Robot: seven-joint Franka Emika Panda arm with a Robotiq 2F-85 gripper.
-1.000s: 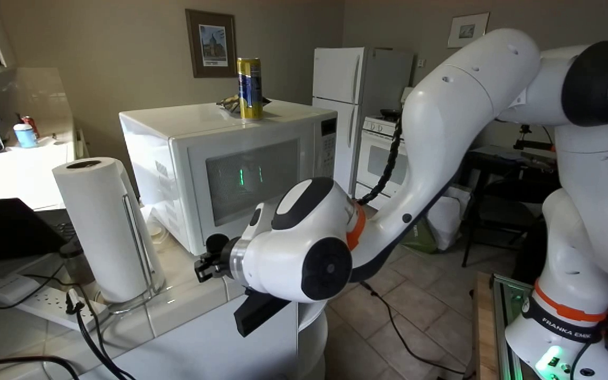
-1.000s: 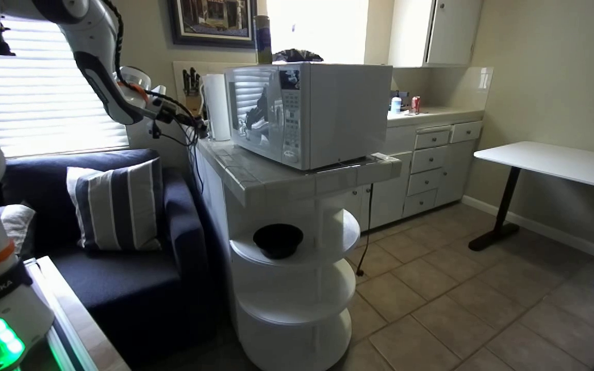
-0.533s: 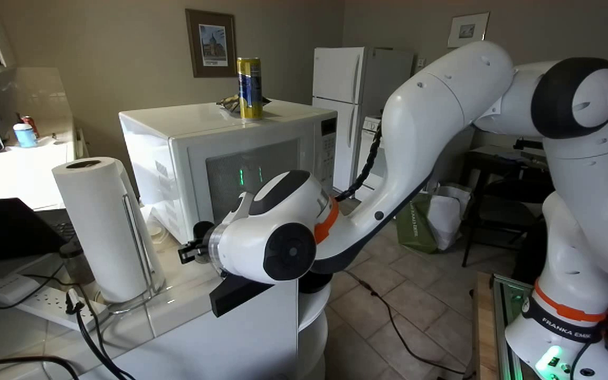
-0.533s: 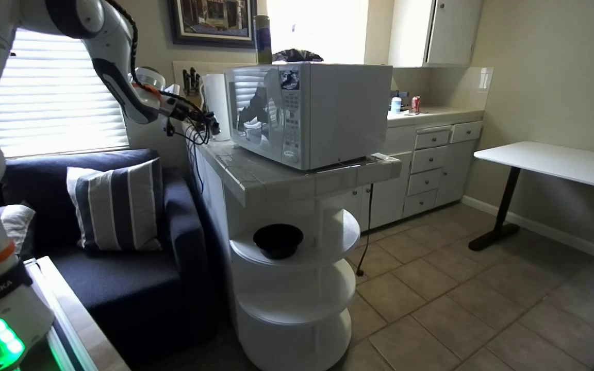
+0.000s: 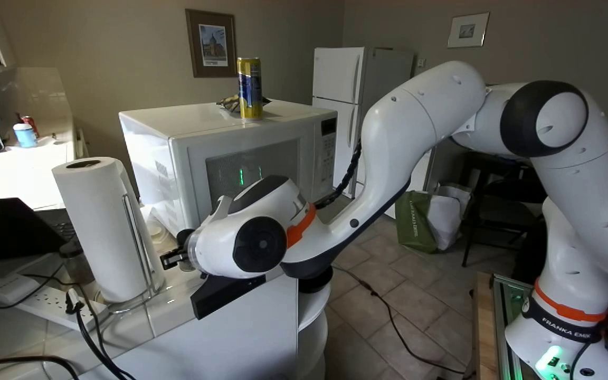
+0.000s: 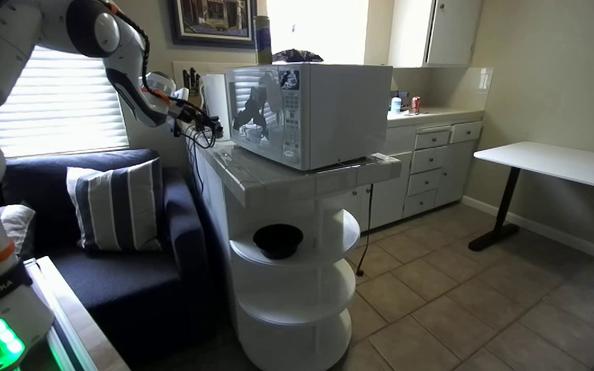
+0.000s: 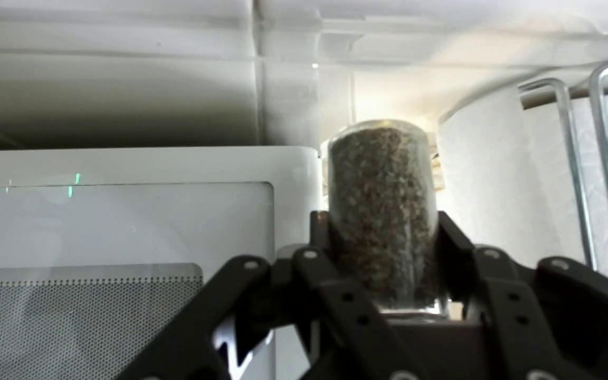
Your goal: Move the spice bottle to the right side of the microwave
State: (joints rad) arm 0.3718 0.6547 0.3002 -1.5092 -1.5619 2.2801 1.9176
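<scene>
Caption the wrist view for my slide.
Spice bottle in the gripper, seen between the microwave and paper towel roll.

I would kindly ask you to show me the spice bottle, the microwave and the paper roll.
Spice bottle [image 7: 383,211]: in the wrist view, middle of its body.
Microwave [image 5: 230,158]: in an exterior view, its door window.
Paper roll [image 5: 105,229]: in an exterior view, its white side.

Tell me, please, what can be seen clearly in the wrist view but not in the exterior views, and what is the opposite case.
Only the wrist view clearly shows the spice bottle, dark and speckled inside, held in the hand; from outside I cannot surely make it out.

Only the exterior views show the yellow-and-blue can standing on the microwave, and the robot's base.

Wrist and exterior views share the microwave, the paper towel roll and the hand.
</scene>
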